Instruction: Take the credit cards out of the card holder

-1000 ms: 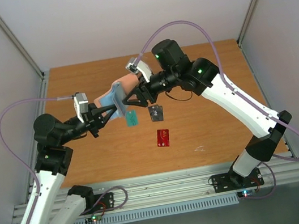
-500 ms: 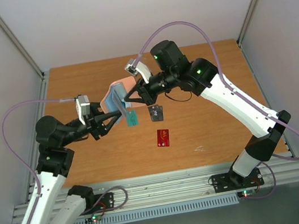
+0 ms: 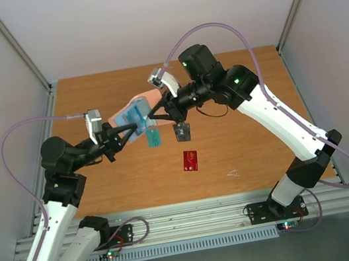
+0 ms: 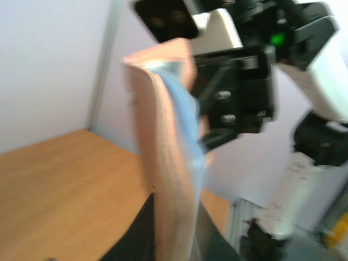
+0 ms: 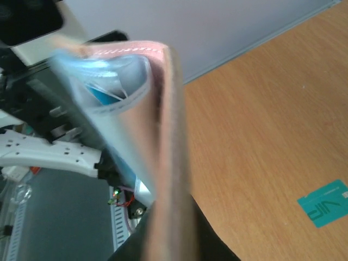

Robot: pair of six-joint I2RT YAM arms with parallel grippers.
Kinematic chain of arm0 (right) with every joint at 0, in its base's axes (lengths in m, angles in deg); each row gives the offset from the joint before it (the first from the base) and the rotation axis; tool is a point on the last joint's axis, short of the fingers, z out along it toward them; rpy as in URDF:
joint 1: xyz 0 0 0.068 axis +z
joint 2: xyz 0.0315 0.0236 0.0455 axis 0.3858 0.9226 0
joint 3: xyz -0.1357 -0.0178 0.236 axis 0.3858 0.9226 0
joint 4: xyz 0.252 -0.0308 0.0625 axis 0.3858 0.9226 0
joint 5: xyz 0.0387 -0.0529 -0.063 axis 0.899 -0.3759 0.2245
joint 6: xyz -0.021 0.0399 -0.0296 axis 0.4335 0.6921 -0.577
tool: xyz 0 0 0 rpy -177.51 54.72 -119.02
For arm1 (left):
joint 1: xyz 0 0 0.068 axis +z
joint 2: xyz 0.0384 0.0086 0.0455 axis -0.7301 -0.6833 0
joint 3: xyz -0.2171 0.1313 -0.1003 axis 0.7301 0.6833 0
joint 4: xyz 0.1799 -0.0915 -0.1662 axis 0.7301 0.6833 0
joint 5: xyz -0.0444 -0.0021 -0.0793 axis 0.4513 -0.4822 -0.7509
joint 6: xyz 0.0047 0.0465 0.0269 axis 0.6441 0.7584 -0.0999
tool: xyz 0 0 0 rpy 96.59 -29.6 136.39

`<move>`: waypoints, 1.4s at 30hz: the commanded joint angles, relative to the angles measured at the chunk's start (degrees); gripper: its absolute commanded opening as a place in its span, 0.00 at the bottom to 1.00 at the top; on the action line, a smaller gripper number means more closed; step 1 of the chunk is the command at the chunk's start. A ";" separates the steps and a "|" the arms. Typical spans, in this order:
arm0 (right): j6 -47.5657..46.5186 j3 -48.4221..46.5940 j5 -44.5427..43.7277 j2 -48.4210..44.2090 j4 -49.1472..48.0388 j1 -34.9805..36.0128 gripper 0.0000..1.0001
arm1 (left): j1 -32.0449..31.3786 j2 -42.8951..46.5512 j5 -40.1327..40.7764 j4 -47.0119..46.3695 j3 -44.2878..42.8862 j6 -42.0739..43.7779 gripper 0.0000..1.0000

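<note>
The card holder [image 3: 130, 115], pink outside and pale blue inside, hangs above the table between both grippers. My left gripper [image 3: 126, 132] is shut on its near-left flap [image 4: 166, 168]. My right gripper [image 3: 156, 114] is shut on its other flap [image 5: 166, 141]. A blue card [image 5: 104, 93] shows inside a pocket of the holder. The teal-green card [image 3: 153, 137] lies on the table just below the holder and also shows in the right wrist view [image 5: 325, 203]. The black card [image 3: 183, 131] lies to its right. The red card [image 3: 191, 160] lies nearer to me.
The wooden table [image 3: 267, 71] has grey walls at the back and both sides. A metal rail [image 3: 196, 217] runs along the near edge by the arm bases. A small pale scrap [image 3: 233, 174] lies right of the red card.
The holder has tilted and spread wider between the two grippers, showing more of its blue inside. Both arms shifted slightly. The three cards on the table have not moved.
</note>
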 commanded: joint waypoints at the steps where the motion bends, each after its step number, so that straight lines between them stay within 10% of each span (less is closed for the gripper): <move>1: -4.03 -1.93 7.49 -1.57 1.70 -0.11 0.11 | 0.59 0.76 5.08 -0.78 0.41 0.35 0.00; 7: 5.82 3.91 1.92 -2.24 -1.72 -9.16 0.28 | 0.66 1.01 24.65 14.96 -0.71 9.52 0.00; 13: 6.95 3.62 -4.09 -0.63 1.27 -9.41 0.32 | 0.37 -0.98 55.21 25.22 1.16 47.34 0.00; 17: 5.61 5.67 -1.47 -1.65 -3.91 -4.07 0.32 | 0.39 -0.98 61.22 23.73 2.05 60.73 0.00; 24: 13.37 6.16 10.78 3.77 -20.33 2.01 0.30 | 1.02 -1.09 35.91 29.70 -2.92 36.65 0.00; 30: 13.45 2.42 5.14 7.38 -15.65 1.49 0.23 | 4.16 0.47 13.42 7.37 1.64 -2.63 0.00; 42: 8.78 1.65 8.43 5.00 -7.40 -3.60 0.30 | 5.57 2.02 -0.08 -9.80 4.78 -14.21 0.00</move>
